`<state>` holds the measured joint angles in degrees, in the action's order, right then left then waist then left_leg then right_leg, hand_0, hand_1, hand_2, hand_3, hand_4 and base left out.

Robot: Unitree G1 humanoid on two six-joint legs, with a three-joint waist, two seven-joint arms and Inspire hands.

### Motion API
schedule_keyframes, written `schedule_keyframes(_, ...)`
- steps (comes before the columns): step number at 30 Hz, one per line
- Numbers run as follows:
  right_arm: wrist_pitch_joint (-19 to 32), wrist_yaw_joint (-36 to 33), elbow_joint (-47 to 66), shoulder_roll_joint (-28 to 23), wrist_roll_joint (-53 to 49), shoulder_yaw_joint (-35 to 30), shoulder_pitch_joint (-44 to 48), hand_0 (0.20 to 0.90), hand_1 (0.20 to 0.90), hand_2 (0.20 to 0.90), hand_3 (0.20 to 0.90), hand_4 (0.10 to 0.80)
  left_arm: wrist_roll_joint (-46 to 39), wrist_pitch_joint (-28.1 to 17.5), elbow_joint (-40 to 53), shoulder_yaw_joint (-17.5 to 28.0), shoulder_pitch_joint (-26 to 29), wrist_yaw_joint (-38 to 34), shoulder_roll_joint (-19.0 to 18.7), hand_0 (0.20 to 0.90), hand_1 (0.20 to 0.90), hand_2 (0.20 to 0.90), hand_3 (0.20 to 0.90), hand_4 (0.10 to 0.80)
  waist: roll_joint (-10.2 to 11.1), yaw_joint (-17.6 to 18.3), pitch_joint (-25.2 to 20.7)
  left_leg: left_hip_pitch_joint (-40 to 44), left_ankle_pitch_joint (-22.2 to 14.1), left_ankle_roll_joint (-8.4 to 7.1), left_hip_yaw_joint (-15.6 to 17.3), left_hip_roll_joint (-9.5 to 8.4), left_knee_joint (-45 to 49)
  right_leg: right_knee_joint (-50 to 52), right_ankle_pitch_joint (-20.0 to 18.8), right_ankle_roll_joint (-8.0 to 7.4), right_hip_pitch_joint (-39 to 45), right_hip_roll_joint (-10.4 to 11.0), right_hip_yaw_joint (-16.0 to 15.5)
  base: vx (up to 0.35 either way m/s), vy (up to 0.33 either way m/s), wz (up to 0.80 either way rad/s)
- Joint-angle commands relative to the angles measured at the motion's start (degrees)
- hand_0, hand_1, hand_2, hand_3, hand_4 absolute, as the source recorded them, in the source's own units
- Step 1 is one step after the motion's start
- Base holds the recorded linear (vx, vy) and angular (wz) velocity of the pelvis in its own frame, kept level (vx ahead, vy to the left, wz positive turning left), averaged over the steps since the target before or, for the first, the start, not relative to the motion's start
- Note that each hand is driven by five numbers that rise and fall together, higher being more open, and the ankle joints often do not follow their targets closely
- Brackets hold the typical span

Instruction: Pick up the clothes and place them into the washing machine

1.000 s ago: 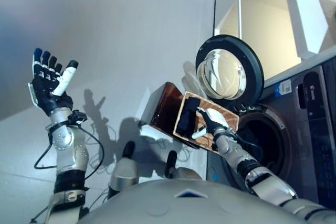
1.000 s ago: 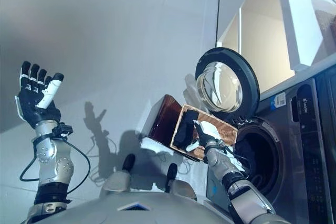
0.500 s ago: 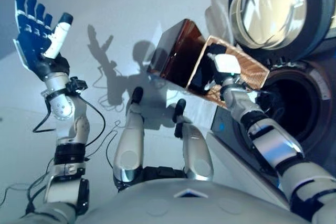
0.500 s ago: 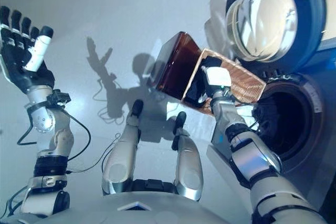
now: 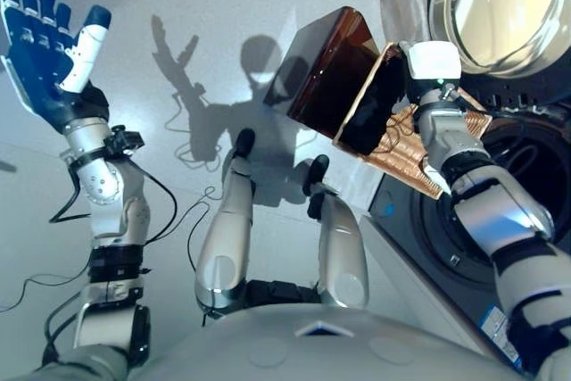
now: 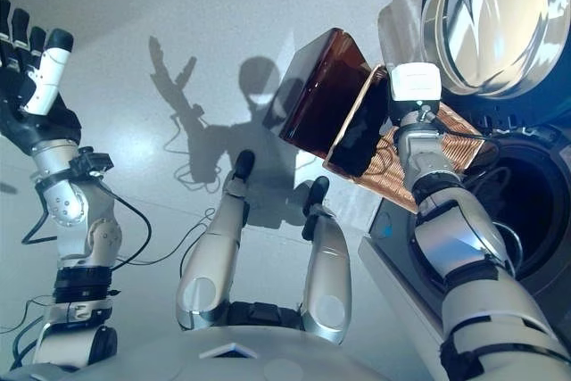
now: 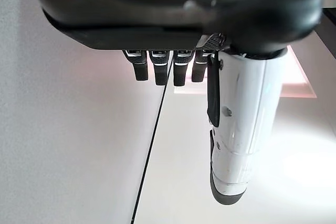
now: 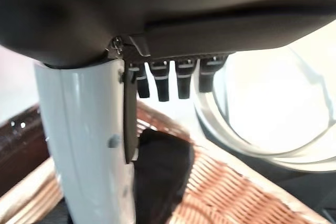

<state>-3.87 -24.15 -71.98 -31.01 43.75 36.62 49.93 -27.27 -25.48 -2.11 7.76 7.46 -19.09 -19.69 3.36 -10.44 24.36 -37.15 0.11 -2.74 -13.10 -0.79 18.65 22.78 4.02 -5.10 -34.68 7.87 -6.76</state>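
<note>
The clothes (image 5: 370, 109) are a dark, nearly black bundle lying inside a woven brown basket (image 5: 332, 69), whose lining shows as tan wickerwork (image 8: 231, 192). In the right wrist view the cloth (image 8: 157, 171) looks soft and crumpled, a limp fold resting on the weave; its exact kind is hard to make out. The basket sits on the floor just beside the washer (image 5: 464, 220), below the open round door (image 5: 504, 6) with its glass bowl.

The right hand (image 5: 433, 64) is over the basket's mouth, right at the dark cloth. Its fingers (image 8: 170, 80) point straight out, uncurled, and the white-covered thumb (image 8: 84, 140) stands clear; nothing is gripped.

The left hand (image 5: 45, 42) is raised well apart to the left, fingers (image 7: 168, 69) spread straight, thumb (image 7: 236, 135) out, holding nothing.
</note>
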Motion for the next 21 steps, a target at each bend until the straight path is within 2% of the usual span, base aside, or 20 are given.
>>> schedule_keyframes(1,-2.65,-3.18,-1.31,-5.81,1.01,3.56,3.68,0.900,0.900,0.900,0.900,0.800,3.16,-6.48,9.72,1.61,-0.85,-0.88,-2.78,0.900,0.900,0.900,0.900,0.800,-2.89,0.10,-3.44,0.56,-4.23,-0.13,1.41,-1.02,1.72,3.74,2.10,-1.17,-1.25,-1.08,-0.26,-0.020,0.007,0.03)
schedule_keyframes(10,-2.98,-3.86,-0.86,-6.71,0.52,2.70,3.83,0.900,0.900,0.900,0.900,0.800,4.05,-7.06,9.35,2.37,0.14,-2.36,-2.21,0.900,0.900,0.900,0.900,0.800,-4.39,0.29,-2.43,-3.51,-3.87,-0.32,0.81,-1.95,3.09,5.68,2.92,-0.76,-4.74,-0.63,-0.79,-0.015,-0.007,0.03)
schedule_keyframes(21,-2.86,-4.44,-0.45,-4.22,0.61,2.98,3.72,0.900,0.900,0.900,0.900,0.800,5.73,-7.32,9.87,2.54,1.02,-4.57,-2.02,0.900,0.900,0.900,0.900,0.800,-5.43,-0.04,-1.54,-8.05,-3.51,-0.72,0.23,-2.79,4.21,8.06,3.88,-0.43,-8.87,-0.39,-1.44,-0.020,-0.017,0.06)
